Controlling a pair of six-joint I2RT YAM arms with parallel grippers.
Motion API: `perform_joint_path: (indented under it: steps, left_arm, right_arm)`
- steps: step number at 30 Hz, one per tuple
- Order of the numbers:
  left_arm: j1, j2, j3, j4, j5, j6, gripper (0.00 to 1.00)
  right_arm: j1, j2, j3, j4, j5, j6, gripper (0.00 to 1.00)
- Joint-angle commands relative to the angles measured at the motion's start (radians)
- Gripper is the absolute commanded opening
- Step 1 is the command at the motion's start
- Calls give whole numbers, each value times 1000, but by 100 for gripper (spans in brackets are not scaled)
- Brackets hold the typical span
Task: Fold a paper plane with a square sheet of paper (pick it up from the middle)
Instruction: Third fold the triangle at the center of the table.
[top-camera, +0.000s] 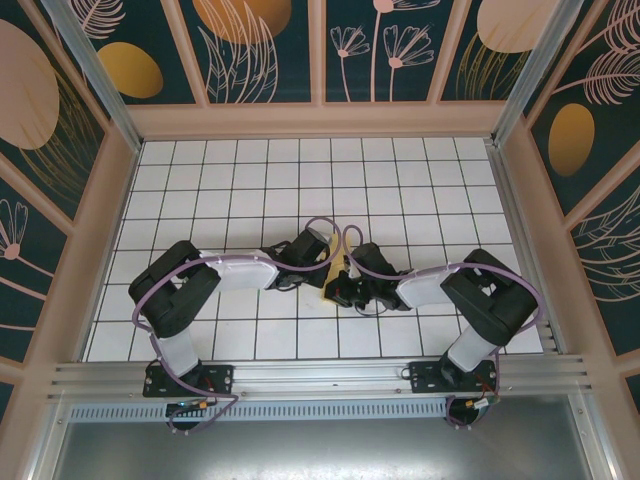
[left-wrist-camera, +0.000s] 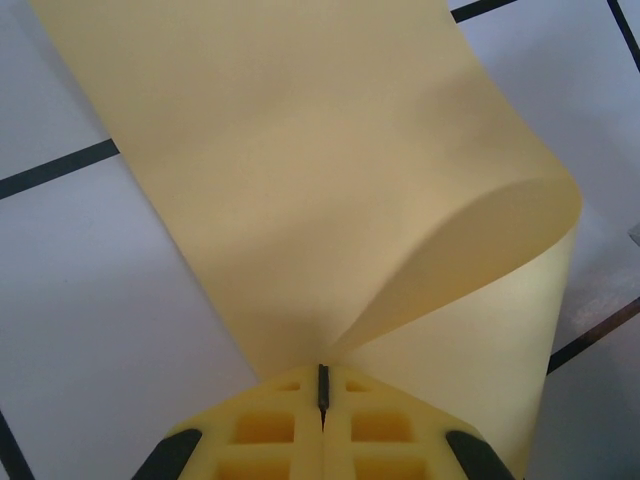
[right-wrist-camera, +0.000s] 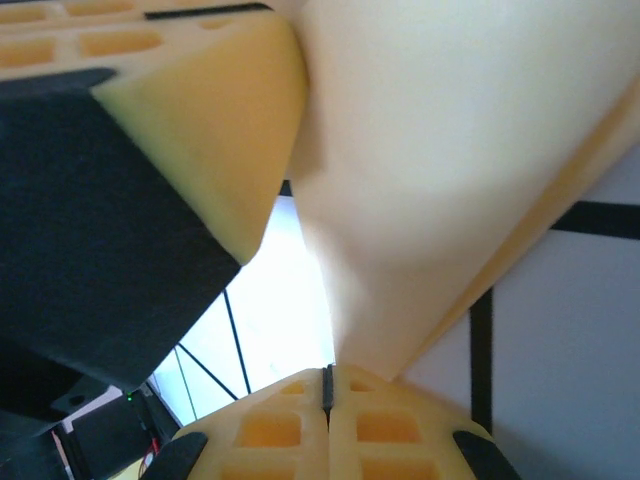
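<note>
At the near edge of the table (top-camera: 250, 180), the two arm bases sit bolted to a metal rail (top-camera: 320, 375). Both arms bend inward and meet just ahead of the middle. From above, their dark wrists and looping purple cables (top-camera: 330, 235) cover most of what they hold, so a small pale-yellow sliver of the sheet of paper (top-camera: 333, 287) peeks out between them. Its outline cannot be made out there.

The left gripper (left-wrist-camera: 322, 380) has its yellow fingers pressed together with no gap, pinching the sheet at the tips. From this pinch the paper rises and spreads wide. Its right side curls over in a soft roll rather than a sharp crease, and its top runs out of the picture. The grid-lined tabletop shows on both sides of it.

The right gripper (right-wrist-camera: 327, 380) is likewise fully closed, and the paper comes straight out from between its fingertips. The sheet fans upward and is blurred and washed out. Whether it is one layer or doubled is hard to tell. Just beside it on the left looms a yellow pad (right-wrist-camera: 200, 120) on a black body, touching the paper and cut off by the frame.

Beyond the arms, the far grid tiles lie bare up to the patterned back wall (top-camera: 320, 50).
</note>
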Motion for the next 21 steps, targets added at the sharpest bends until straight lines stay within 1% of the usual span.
perform_joint_path:
  steps: [1, 5, 9, 13, 21]
  left_arm:
    - [4, 31, 8, -17, -20, 15, 0]
    - [4, 29, 8, -19, -22, 15, 0]
    - [4, 30, 8, -18, -22, 18, 0]
    - [4, 31, 9, -18, -22, 18, 0]
    - [5, 33, 14, -16, -18, 20, 0]
  right_arm:
    - [0, 0, 0, -15, -5, -14, 0]
    - [-19, -87, 13, 12, -13, -18, 0]
    - [-71, -143, 3, 6, -6, -36, 0]
    - [-122, -111, -3, 25, -49, -50, 0]
    - [-116, -37, 23, 78, -88, -49, 0]
